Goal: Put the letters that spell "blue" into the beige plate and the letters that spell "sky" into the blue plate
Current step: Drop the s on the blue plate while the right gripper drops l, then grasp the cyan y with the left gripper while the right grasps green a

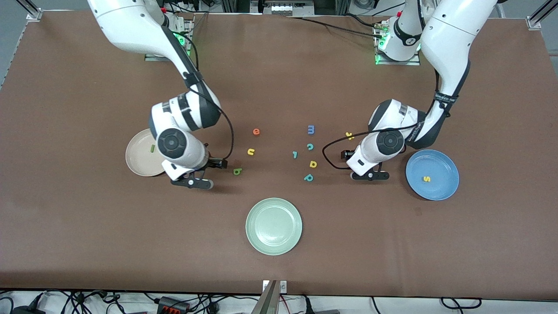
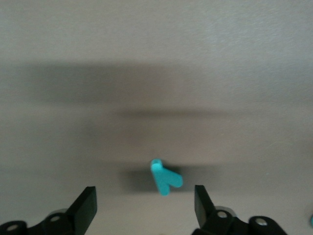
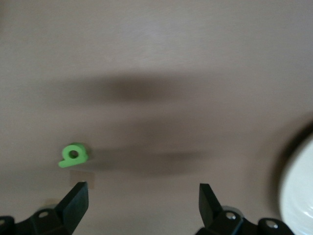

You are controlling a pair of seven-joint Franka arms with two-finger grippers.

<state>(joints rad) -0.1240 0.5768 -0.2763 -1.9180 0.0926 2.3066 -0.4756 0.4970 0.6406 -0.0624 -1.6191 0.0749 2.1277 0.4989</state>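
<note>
The green l [image 1: 152,148] lies in the beige plate [image 1: 138,162]. My right gripper [image 1: 192,182] hangs open and empty just beside that plate's rim [image 3: 301,193], with the green b [image 1: 237,171] [image 3: 73,154] on the table a short way off. The yellow-orange u [image 1: 250,151] and orange-red e [image 1: 256,131] lie farther from the camera. The yellow s [image 1: 427,178] rests in the blue plate [image 1: 441,163]. My left gripper [image 1: 369,175] stands open low over the teal y [image 2: 165,177], which lies between its fingers, untouched. The yellow k [image 1: 349,135] lies beside the left wrist.
A pale green plate [image 1: 273,226] sits near the table's front edge. Between the arms lie a blue m [image 1: 311,129], teal c [image 1: 310,146], small teal l-like piece [image 1: 295,154], yellow a [image 1: 313,164] and teal p [image 1: 308,177].
</note>
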